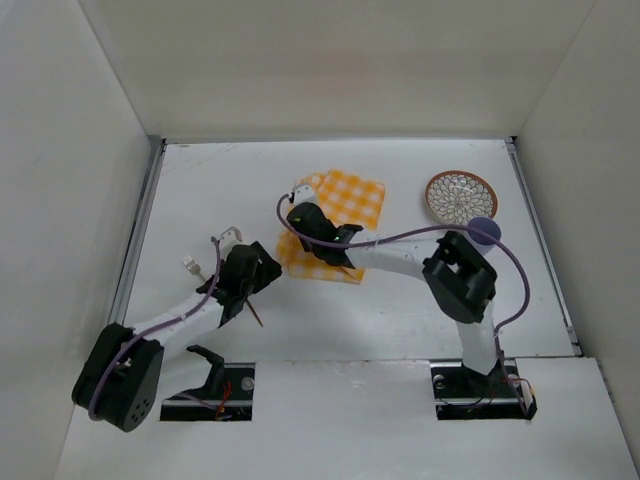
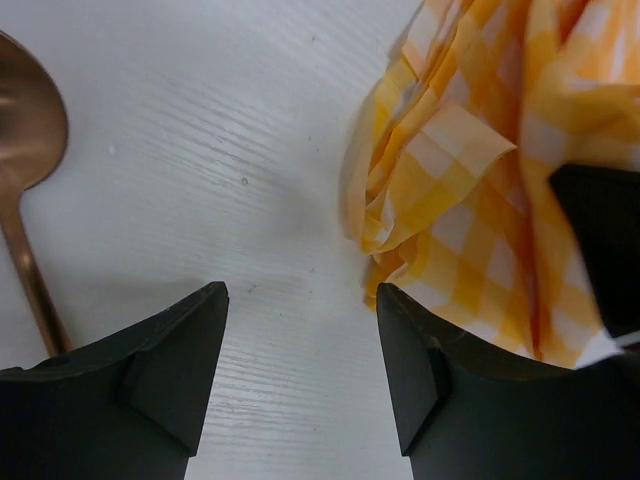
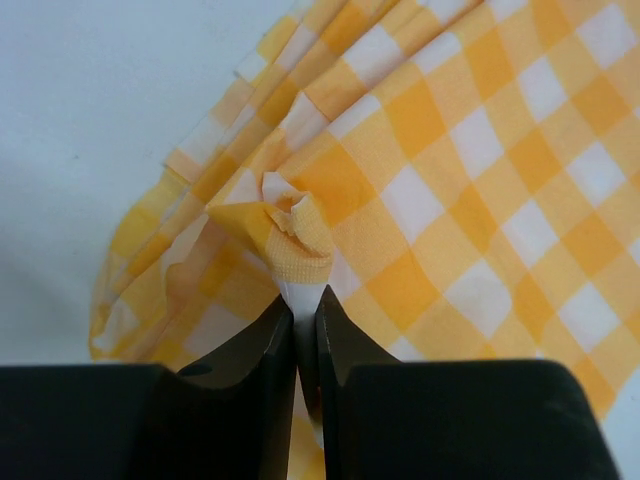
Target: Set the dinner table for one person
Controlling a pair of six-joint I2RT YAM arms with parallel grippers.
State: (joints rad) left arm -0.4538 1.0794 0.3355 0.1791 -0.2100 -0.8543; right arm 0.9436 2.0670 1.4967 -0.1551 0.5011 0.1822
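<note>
Matte white dinner table (image 1: 400, 310), yellow checked cloth (image 1: 345, 215) pinched on it.
Top: the table is a large flat rectangle with thin metal edge rails, spanning the view ahead of the arm bases. The crumpled cloth lies centre-far, a round patterned plate (image 1: 461, 196) to its right, a metal fork (image 1: 188, 265) at left. Left wrist: left gripper (image 2: 300, 300) fingers apart over bare, faintly grained tabletop, just beside the cloth's rumpled edge; shiny copper spoon (image 2: 25, 130) at far left. Right wrist: right gripper (image 3: 305, 305) clamped on a bunched fold of woven cloth.
</note>
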